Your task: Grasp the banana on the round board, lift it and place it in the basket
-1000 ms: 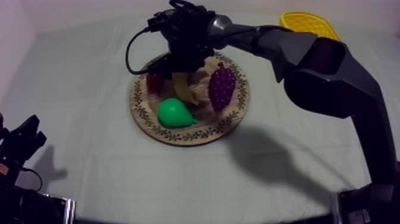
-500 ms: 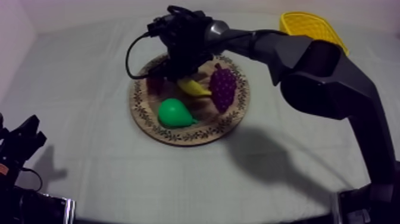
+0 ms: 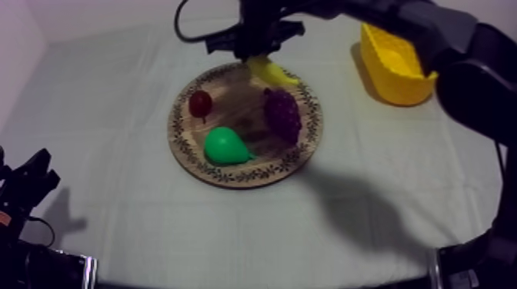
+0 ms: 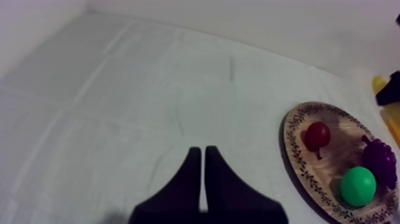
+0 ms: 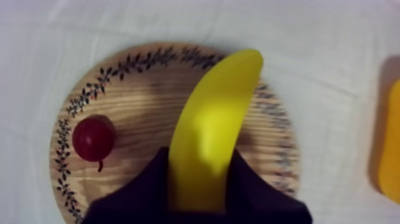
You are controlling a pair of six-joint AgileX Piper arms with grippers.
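Observation:
My right gripper (image 3: 260, 55) is shut on the yellow banana (image 3: 271, 71), holding it in the air above the far rim of the round wooden board (image 3: 245, 167). From the right wrist, the banana (image 5: 209, 131) sticks out between my black fingers (image 5: 247, 187) over the board (image 5: 137, 95). The yellow basket (image 3: 394, 63) stands at the far right; its edge (image 5: 390, 149) lies beside the board. My left gripper (image 3: 31, 178) rests at the near left, its fingers (image 4: 191, 179) together as a narrow wedge.
On the board lie a small red fruit (image 3: 201, 102), a green pear (image 3: 225, 146) and purple grapes (image 3: 282, 114). The left wrist view has the board (image 4: 296, 152) with the red fruit (image 4: 317, 135), pear (image 4: 358, 186) and grapes (image 4: 381, 161) off to one side.
My right gripper has lifted the banana off the board and moved it toward the far rim. The red fruit and grapes are now uncovered. My left arm has stayed put.

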